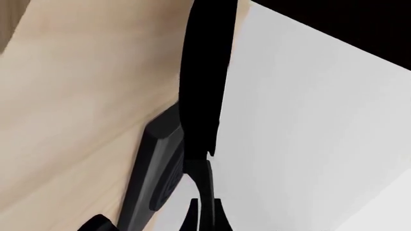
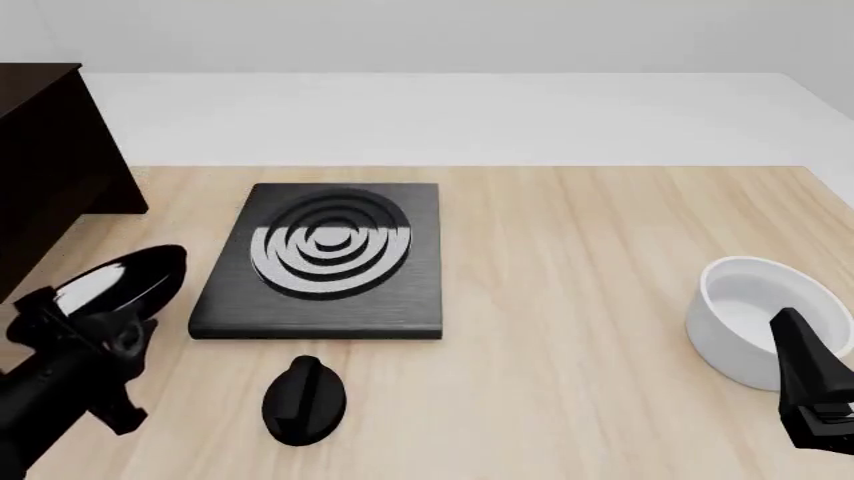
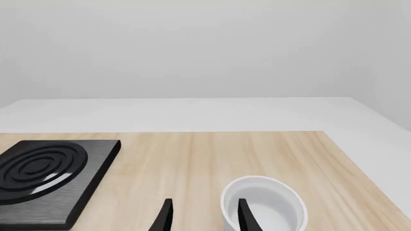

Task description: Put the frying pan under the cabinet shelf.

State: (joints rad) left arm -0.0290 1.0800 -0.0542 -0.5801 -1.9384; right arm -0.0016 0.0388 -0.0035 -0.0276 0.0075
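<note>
Gripping the frying pan (image 2: 123,281), left hand (image 2: 60,325) near the cabinet shelf (image 2: 47,170).

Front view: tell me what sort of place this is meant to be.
Probably a mock kitchen counter in a simulator. On the pale wooden table lie a black stove plate with silver rings and its knob, a white bowl, and a dark cabinet shelf; the left gripper holds a frying pan.

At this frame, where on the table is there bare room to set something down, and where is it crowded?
Widest free patch: bare wood between the stove plate and the white bowl, running to the table's far edge. A smaller strip lies near-side, right of the black knob. Crowded: the left side, where the left hand holds the frying pan beside the cabinet.
</note>
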